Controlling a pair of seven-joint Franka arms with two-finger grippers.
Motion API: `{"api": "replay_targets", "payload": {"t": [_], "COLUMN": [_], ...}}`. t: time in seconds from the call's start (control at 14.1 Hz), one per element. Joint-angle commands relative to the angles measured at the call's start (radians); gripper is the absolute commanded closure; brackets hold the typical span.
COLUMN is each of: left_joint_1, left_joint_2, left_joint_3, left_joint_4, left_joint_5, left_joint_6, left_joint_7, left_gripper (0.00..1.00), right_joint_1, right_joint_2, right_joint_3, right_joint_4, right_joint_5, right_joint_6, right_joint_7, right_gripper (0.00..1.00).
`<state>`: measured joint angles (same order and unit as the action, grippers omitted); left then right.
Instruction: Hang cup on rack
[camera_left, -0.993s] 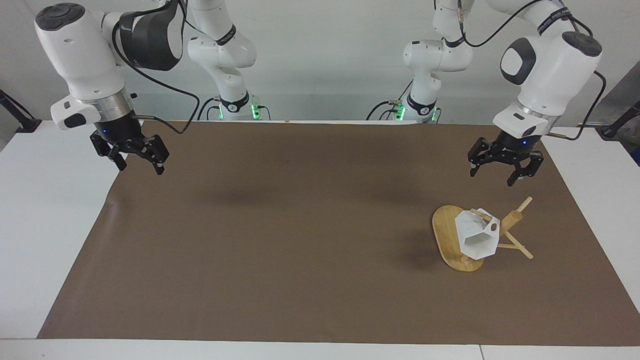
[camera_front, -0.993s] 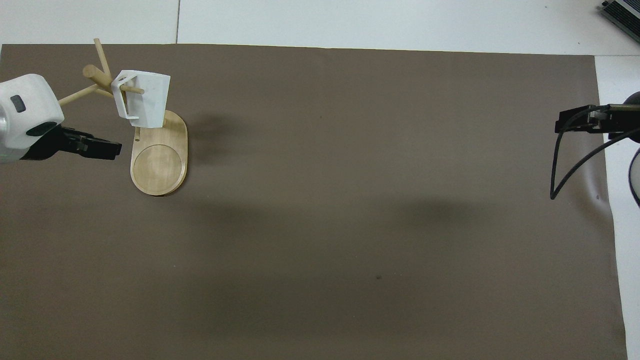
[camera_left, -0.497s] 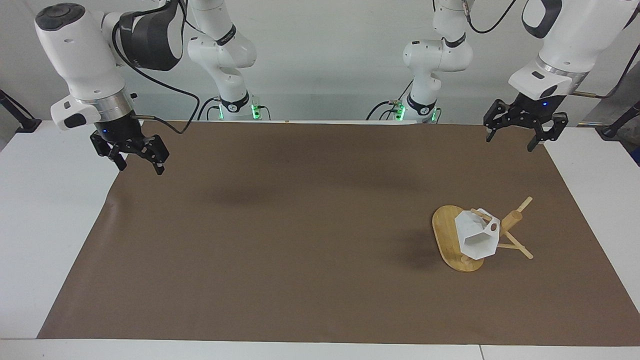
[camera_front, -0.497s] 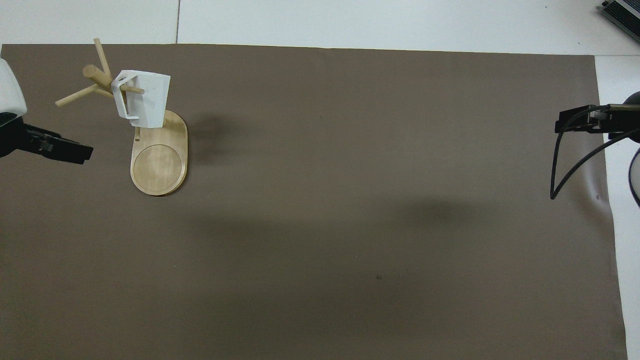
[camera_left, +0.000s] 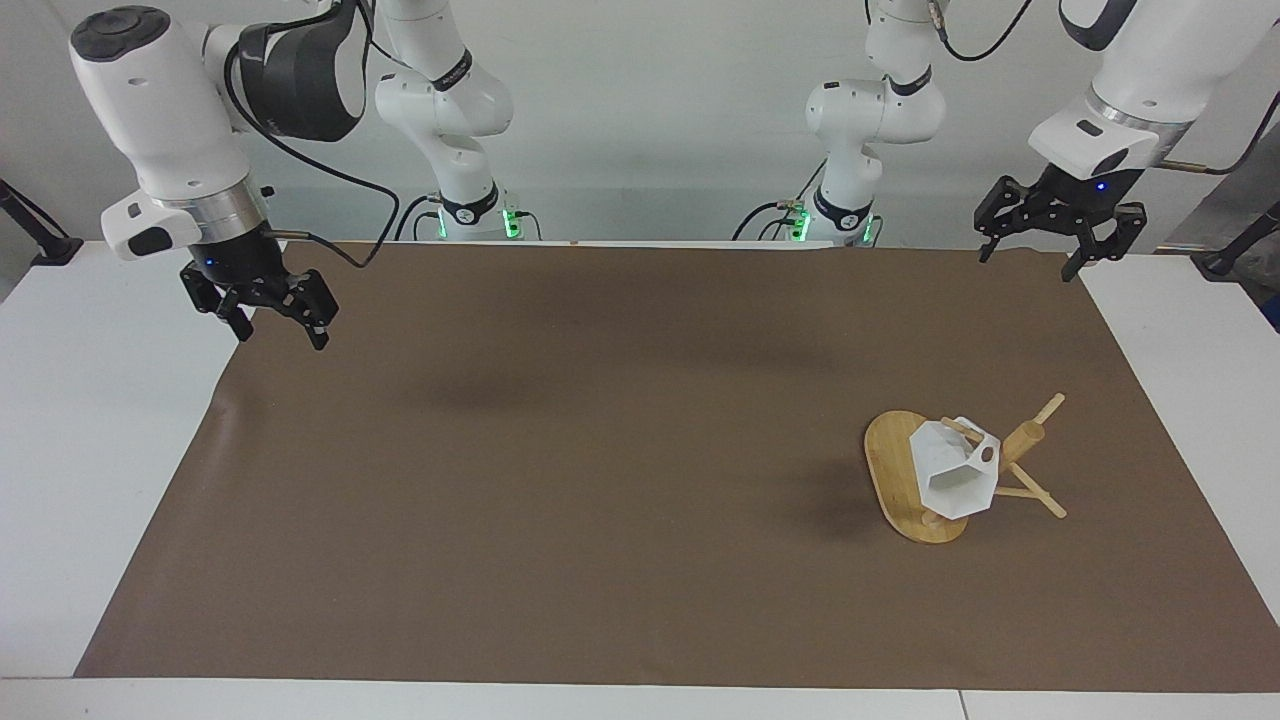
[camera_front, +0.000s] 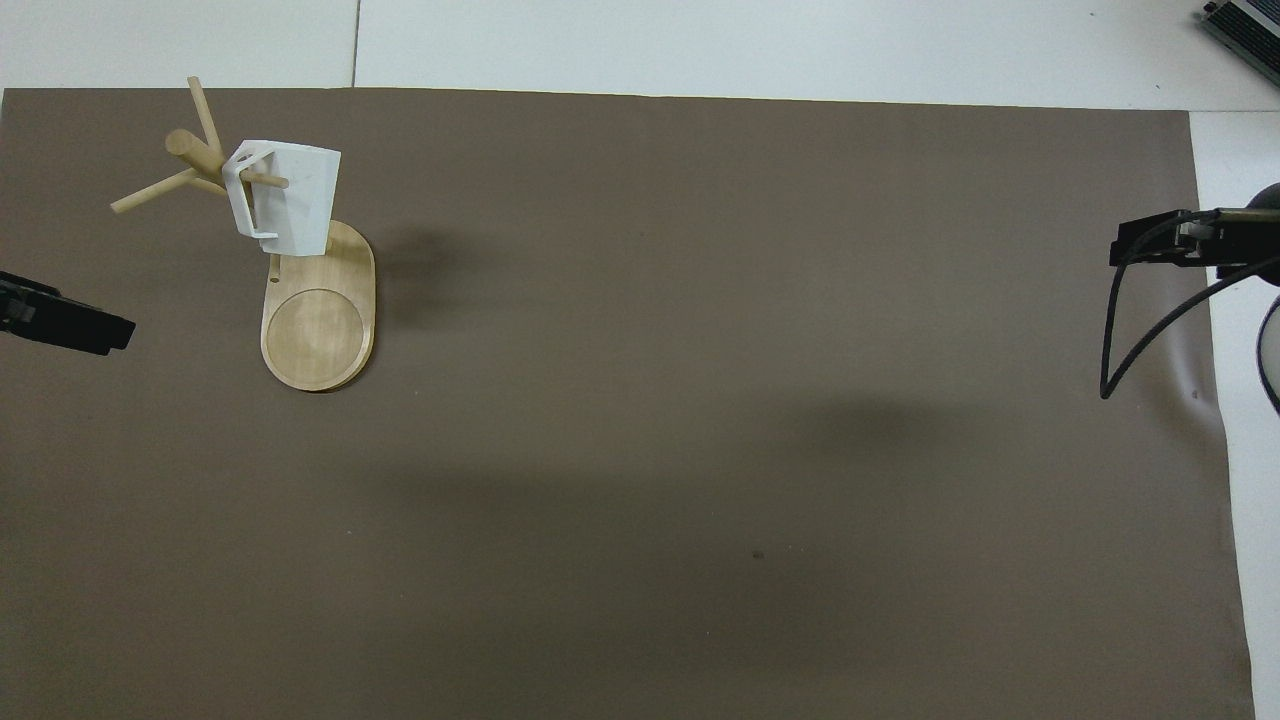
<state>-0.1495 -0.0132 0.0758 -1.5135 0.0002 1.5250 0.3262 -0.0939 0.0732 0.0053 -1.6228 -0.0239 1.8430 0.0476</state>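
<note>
- The cup (camera_left: 955, 478) hangs on the rack (camera_left: 915, 490), a thin peg (camera_front: 262, 180) threaded through the hole in its blocky handle, toward the left arm's end of the table on the brown mat (camera_left: 600, 450).
- Judging by that, the hanging looks done; nothing grips the cup.
- Left gripper (camera_left: 1050, 235) is up over the mat's edge by the robots, fingers spread wide, holding nothing.
- Right gripper (camera_left: 275, 315) waits over the mat's corner at the right arm's end, fingers parted, empty too.
- The cup looks rigid, light and probably slick on its flat facets; the handle or the rim wall seems the safest hold.
- The pegs look slender, so a tug could tip the rack.
- From overhead, only a dark tip of the left gripper (camera_front: 70, 325) shows at the edge, and the cup covers the foot of the post.
</note>
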Motion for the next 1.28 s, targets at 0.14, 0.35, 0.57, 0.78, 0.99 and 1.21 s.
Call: {"api": "replay_targets", "payload": {"t": [0.14,0.35,0.57,0.78,0.99,1.21], "left_joint_1": [0.005,0.007,0.007,0.005,-0.004,0.001], "left_joint_2": [-0.001,-0.001,-0.001,-0.001,0.001,0.002], "left_joint_3": [0.005,0.007,0.007,0.007,0.007,0.007], "left_joint_4": [-0.004,0.001,0.001,0.006,0.012,0.012], "left_joint_5": [0.012,0.014,0.017,0.018,0.020,0.014], "left_joint_6": [-0.008,0.001,0.003,0.003,0.001,-0.014], "left_joint_7": [-0.002,0.004,0.004,-0.001,-0.007,-0.024], "left_gripper": [0.00,0.00,0.00,0.00,0.00,0.00], "right_joint_1": [-0.001,-0.001,-0.001,-0.001,-0.001,-0.001], "right_joint_2": [-0.016,-0.016,-0.016,-0.016,-0.016,-0.016], "right_joint_3": [0.002,0.004,0.002,0.004,0.004,0.002], "right_joint_4": [-0.015,-0.015,-0.015,-0.015,-0.015,-0.015], "right_joint_5": [-0.002,-0.002,-0.002,-0.002,-0.002,-0.002], "right_joint_6": [-0.013,-0.013,-0.013,-0.013,-0.013,-0.013], "right_joint_7": [0.011,0.011,0.011,0.011,0.011,0.011], "right_gripper": [0.00,0.00,0.00,0.00,0.00,0.00]}}
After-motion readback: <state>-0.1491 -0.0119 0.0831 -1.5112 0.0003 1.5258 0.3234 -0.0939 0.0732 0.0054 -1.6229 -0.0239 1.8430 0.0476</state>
